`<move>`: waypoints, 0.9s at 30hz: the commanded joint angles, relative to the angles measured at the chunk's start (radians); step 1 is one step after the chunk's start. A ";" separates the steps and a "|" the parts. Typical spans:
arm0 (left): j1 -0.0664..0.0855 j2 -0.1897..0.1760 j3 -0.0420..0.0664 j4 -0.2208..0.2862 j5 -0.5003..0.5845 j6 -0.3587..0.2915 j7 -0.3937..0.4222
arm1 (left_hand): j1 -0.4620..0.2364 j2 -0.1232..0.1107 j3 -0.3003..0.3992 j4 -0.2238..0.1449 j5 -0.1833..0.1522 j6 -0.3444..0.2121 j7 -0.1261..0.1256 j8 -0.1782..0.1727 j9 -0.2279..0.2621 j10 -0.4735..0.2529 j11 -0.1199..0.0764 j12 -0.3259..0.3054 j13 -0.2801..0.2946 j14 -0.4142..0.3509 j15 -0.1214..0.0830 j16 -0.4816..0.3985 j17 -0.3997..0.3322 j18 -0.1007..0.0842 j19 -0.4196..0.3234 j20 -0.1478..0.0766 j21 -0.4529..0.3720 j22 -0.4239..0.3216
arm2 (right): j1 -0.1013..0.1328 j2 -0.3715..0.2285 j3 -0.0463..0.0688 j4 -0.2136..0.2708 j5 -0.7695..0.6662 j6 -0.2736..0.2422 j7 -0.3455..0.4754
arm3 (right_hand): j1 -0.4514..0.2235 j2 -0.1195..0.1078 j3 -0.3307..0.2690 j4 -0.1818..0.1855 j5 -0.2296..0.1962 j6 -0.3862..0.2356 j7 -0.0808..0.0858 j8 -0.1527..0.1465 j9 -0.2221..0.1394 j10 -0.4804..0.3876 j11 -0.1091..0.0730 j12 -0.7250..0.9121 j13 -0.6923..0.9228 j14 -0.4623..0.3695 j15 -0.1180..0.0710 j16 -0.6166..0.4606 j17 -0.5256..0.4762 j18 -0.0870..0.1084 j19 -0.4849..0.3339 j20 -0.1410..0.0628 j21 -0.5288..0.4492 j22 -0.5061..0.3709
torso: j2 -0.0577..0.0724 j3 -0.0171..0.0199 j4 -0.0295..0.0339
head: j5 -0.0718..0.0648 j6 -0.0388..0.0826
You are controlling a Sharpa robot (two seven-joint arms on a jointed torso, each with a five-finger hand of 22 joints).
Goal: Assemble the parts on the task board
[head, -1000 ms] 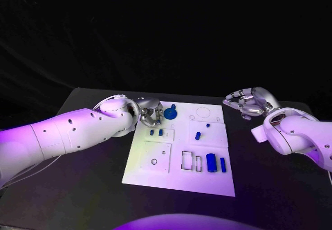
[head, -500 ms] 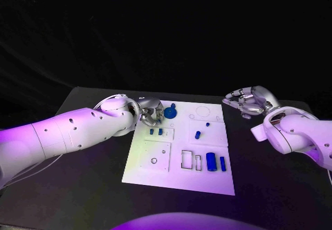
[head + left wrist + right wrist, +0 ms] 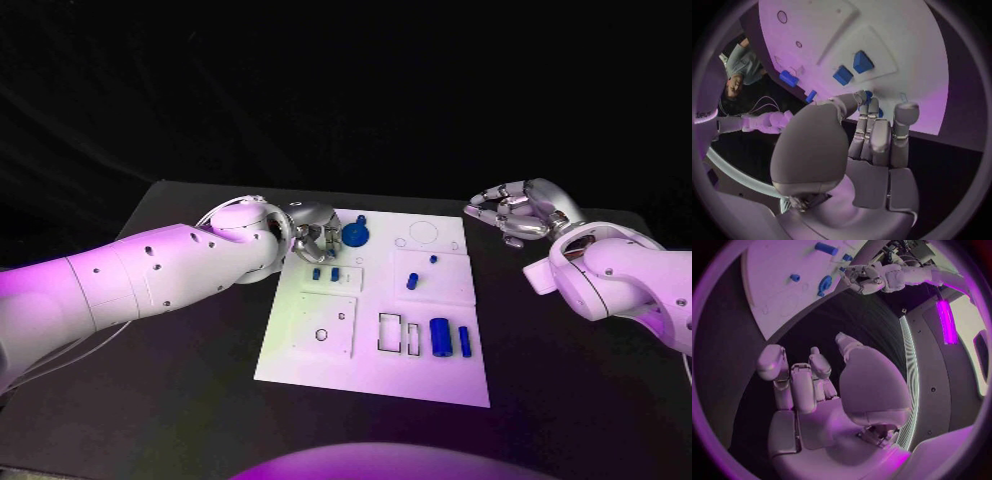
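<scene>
Now, the left hand (image 3: 310, 232) hovers by a round blue part (image 3: 353, 235) with a stem.
Beside it lies the white task board (image 3: 325, 360) (on a black table (image 3: 173, 400)); the right hand (image 3: 516, 215) hangs curled, holding nothing.

Black table (image 3: 173, 330) w/ white task board (image 3: 433, 375) lying flat at its middle, long side running away from the robot, dark top bare on both sides of it.

Board (image 3: 378, 372) laid in the middle of the tabletop (image 3: 173, 400), left hand (image 3: 310, 232) placed at its far left corner beside a round part (image 3: 353, 236), right hand (image 3: 516, 215) held off its far right corner, several parts (image 3: 447, 340) set near the right edge
</scene>
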 commanded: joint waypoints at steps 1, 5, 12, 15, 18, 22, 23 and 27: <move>-0.001 0.003 -0.001 0.003 0.007 0.020 -0.001 | -0.012 0.000 -0.006 0.001 0.004 0.007 -0.003 -0.003 0.002 0.006 0.000 0.005 0.001 0.005 -0.005 -0.001 0.002 -0.014 0.003 0.000 0.005 0.000 | -0.001 0.000 0.000 0.001 -0.010 0.002 0.009 | 0.009 0.004 0.000 0.003 0.007 -0.006 -0.001 0.004 -0.001 0.000 -0.002 -0.006 -0.001 0.021 -0.007 -0.005 0.000 0.009 -0.005 -0.001 -0.006 -0.001 | 0.000 0.0001 0.0001 | 0.000 0.001; -0.001 0.003 -0.001 0.001 0.007 0.019 -0.004 | -0.013 -0.002 -0.007 0.000 0.004 0.004 -0.003 -0.006 0.001 0.004 0.000 0.002 0.001 0.009 -0.006 0.002 0.013 -0.013 0.000 -0.001 0.003 -0.005 | -0.001 0.000 0.000 0.001 -0.010 0.002 0.009 | 0.009 0.004 0.000 0.003 0.007 -0.006 -0.001 0.004 -0.001 0.000 -0.002 -0.006 -0.001 0.021 -0.007 -0.005 0.000 0.009 -0.005 -0.001 -0.006 -0.001 | 0.000 -0.0001 0.0000 | -0.001 0.001; -0.001 0.003 -0.001 0.000 0.007 0.018 -0.007 | -0.019 -0.006 -0.002 -0.002 0.004 -0.014 0.008 -0.025 -0.003 -0.033 0.015 -0.036 -0.012 -0.001 0.005 -0.004 -0.007 -0.011 -0.013 0.005 -0.006 -0.020 | -0.001 0.000 0.000 0.000 -0.010 0.002 0.009 | 0.009 0.004 0.000 0.003 0.007 -0.006 -0.001 0.004 -0.001 0.000 -0.002 -0.006 -0.001 0.021 -0.007 -0.005 0.000 0.009 -0.005 -0.001 -0.006 -0.001 | 0.000 -0.0004 0.0001 | 0.000 0.001; -0.001 0.003 -0.001 0.000 0.007 0.017 -0.007 | -0.022 -0.008 0.000 -0.002 0.004 -0.014 0.012 -0.027 -0.003 -0.049 0.021 -0.054 -0.019 -0.006 0.010 -0.007 -0.020 -0.010 -0.019 0.010 -0.011 -0.028 | -0.001 0.000 0.000 0.000 -0.010 0.002 0.009 | 0.009 0.004 0.000 0.003 0.007 -0.006 -0.001 0.004 -0.001 0.000 -0.002 -0.006 -0.001 0.021 -0.007 -0.005 0.000 0.009 -0.005 -0.001 -0.006 -0.001 | 0.000 -0.0003 0.0003 | 0.000 0.002; -0.001 0.003 -0.001 0.000 0.008 0.015 -0.006 | -0.025 -0.010 0.003 -0.002 0.004 -0.013 0.015 -0.029 -0.003 -0.063 0.027 -0.073 -0.028 -0.011 0.015 -0.010 -0.032 -0.008 -0.026 0.014 -0.016 -0.037 | -0.001 0.000 0.000 0.000 -0.010 0.002 0.010 | 0.009 0.004 0.000 0.003 0.007 -0.006 -0.001 0.004 -0.001 0.000 -0.002 -0.006 -0.001 0.021 -0.007 -0.005 0.000 0.009 -0.005 -0.001 -0.006 -0.001 | 0.000 -0.0006 0.0004 | -0.001 0.002; -0.001 0.003 -0.001 -0.001 0.009 0.011 -0.004 | -0.026 -0.012 0.007 -0.002 0.005 -0.018 0.019 -0.034 -0.003 -0.076 0.033 -0.093 -0.037 -0.015 0.020 -0.011 -0.042 -0.006 -0.031 0.020 -0.019 -0.043 | -0.001 0.000 0.000 0.000 -0.010 0.002 0.010 | 0.009 0.004 0.000 0.003 0.007 -0.006 -0.001 0.004 -0.001 0.000 -0.002 -0.006 -0.001 0.021 -0.007 -0.005 0.000 0.009 -0.005 -0.001 -0.006 -0.001 | 0.000 -0.0003 -0.0003 | 0.000 0.002; -0.001 0.003 -0.001 -0.001 0.009 0.011 -0.003 | -0.026 -0.012 0.007 -0.002 0.005 -0.018 0.019 -0.034 -0.003 -0.076 0.033 -0.093 -0.037 -0.015 0.020 -0.011 -0.042 -0.006 -0.031 0.020 -0.019 -0.043 | -0.001 0.000 0.000 0.000 -0.010 0.002 0.010 | 0.009 0.004 0.000 0.003 0.007 -0.006 -0.001 0.004 -0.001 0.000 -0.002 -0.006 -0.001 0.021 -0.007 -0.005 0.000 0.009 -0.005 -0.001 -0.006 -0.001 | 0.000 -0.0002 -0.0003 | 0.000 0.002; -0.001 0.004 -0.001 -0.001 0.010 0.010 -0.007 | -0.026 -0.012 0.007 -0.002 0.005 -0.018 0.020 -0.034 -0.003 -0.077 0.034 -0.095 -0.038 -0.016 0.021 -0.012 -0.043 -0.006 -0.032 0.020 -0.020 -0.043 | -0.001 0.000 0.000 0.000 -0.010 0.002 0.010 | 0.009 0.004 0.000 0.003 0.007 -0.006 -0.001 0.004 -0.001 0.000 -0.002 -0.006 -0.001 0.021 -0.007 -0.005 0.000 0.009 -0.005 -0.001 -0.006 -0.001 | 0.000 -0.0002 -0.0003 | 0.000 0.002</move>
